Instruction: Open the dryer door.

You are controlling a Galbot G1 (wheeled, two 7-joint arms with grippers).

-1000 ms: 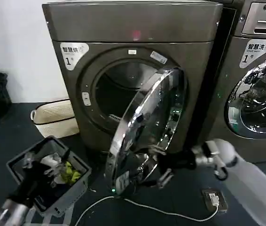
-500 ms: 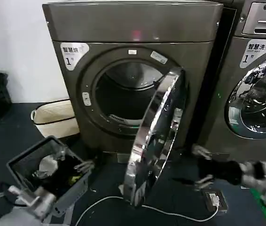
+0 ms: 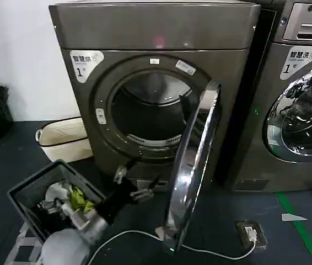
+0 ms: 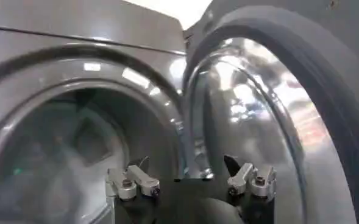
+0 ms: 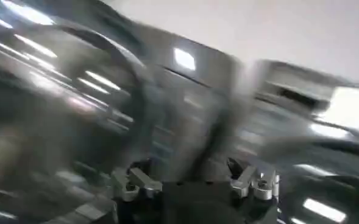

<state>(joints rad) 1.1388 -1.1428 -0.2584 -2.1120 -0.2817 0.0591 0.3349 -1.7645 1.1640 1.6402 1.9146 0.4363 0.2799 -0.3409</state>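
Observation:
The brown-grey dryer (image 3: 156, 33) fills the middle of the head view, its drum opening uncovered. The dryer door (image 3: 192, 165) stands swung out on its right-side hinge, seen almost edge-on, its chrome ring gleaming. My left gripper (image 3: 134, 185) is low in front of the dryer, just left of the door and below the opening, open and holding nothing. In the left wrist view the left gripper (image 4: 188, 173) points at the gap between the opening and the door's inner face (image 4: 258, 103). My right gripper (image 5: 188, 173) is open and empty, with blurred machine fronts behind it.
A grey crate (image 3: 35, 190) of laundry sits on the floor at the lower left, with a white woven basket (image 3: 62, 138) behind it. The LG machine (image 3: 299, 110) stands to the right. A white cable (image 3: 216, 254) runs under the door to a socket on the floor right of it.
The door has swung much further open, from slanted across the opening to nearly edge-on. The right arm has drawn back out of the head view. The left arm has risen from the crate toward the dryer.

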